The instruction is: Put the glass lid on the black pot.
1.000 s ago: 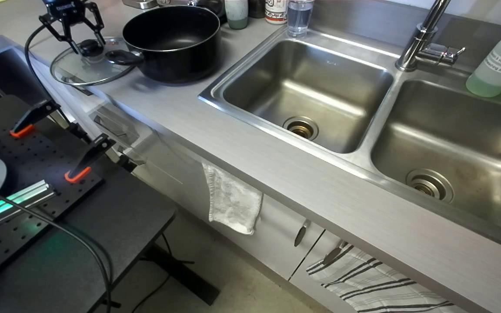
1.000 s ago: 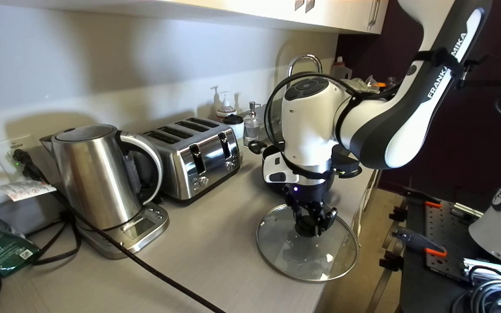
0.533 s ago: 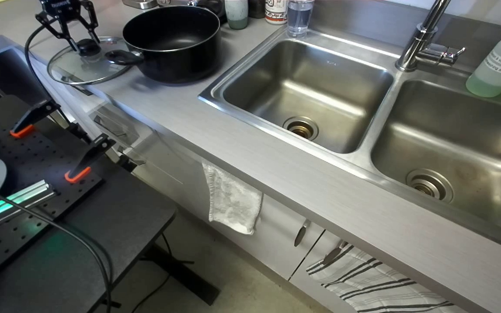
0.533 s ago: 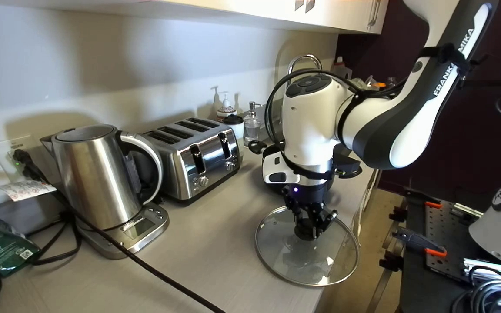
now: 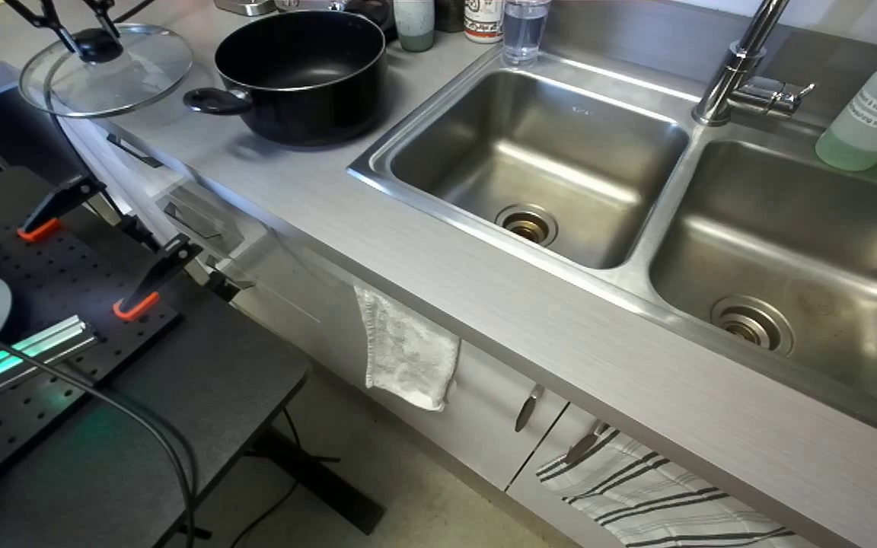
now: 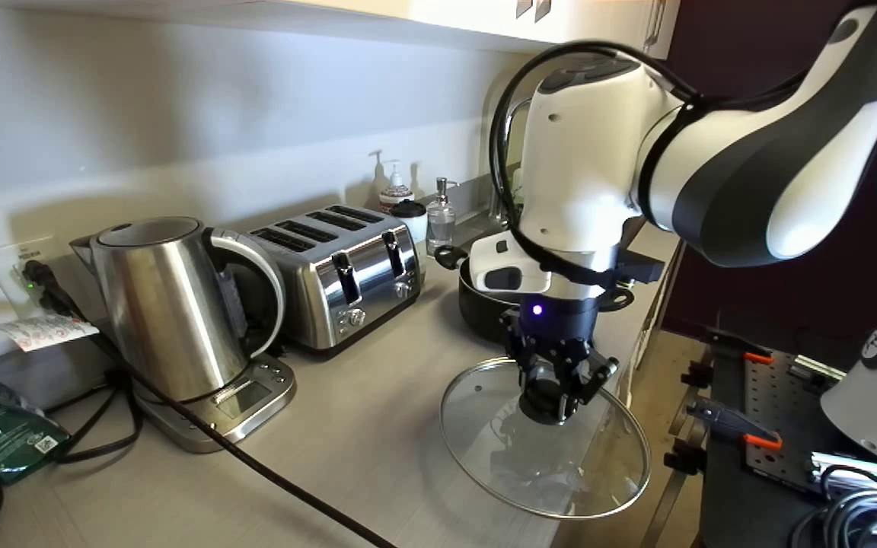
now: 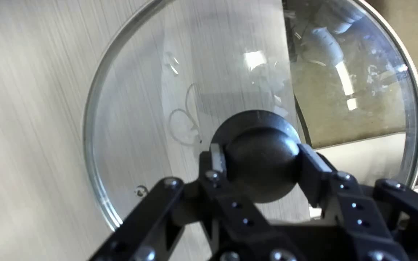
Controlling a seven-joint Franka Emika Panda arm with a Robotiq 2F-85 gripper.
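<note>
My gripper (image 7: 261, 159) is shut on the dark knob (image 7: 263, 163) of the glass lid (image 7: 136, 119), with one finger on each side. In both exterior views the lid (image 5: 145, 72) (image 6: 484, 457) hangs roughly level above the counter, partly past its front edge. My gripper also shows at the top left of an exterior view (image 5: 96, 39) and in an exterior view below the arm (image 6: 549, 396). The black pot (image 5: 324, 114) stands uncovered on the counter beside the lid, its side handle (image 5: 214, 101) towards the lid. The arm partly hides the pot (image 6: 480, 312) in an exterior view.
A steel kettle (image 6: 172, 320) and a toaster (image 6: 366, 285) stand along the wall. A black cable (image 6: 271, 476) crosses the counter. The double sink (image 5: 366, 169) with its faucet (image 5: 716, 87) lies beyond the pot. A cup (image 5: 414, 27) and glass bottle (image 5: 522, 38) stand behind it.
My gripper has risen with the lid and moved away from the pot. A gap now shows between lid and pot handle. The pot has not moved.
</note>
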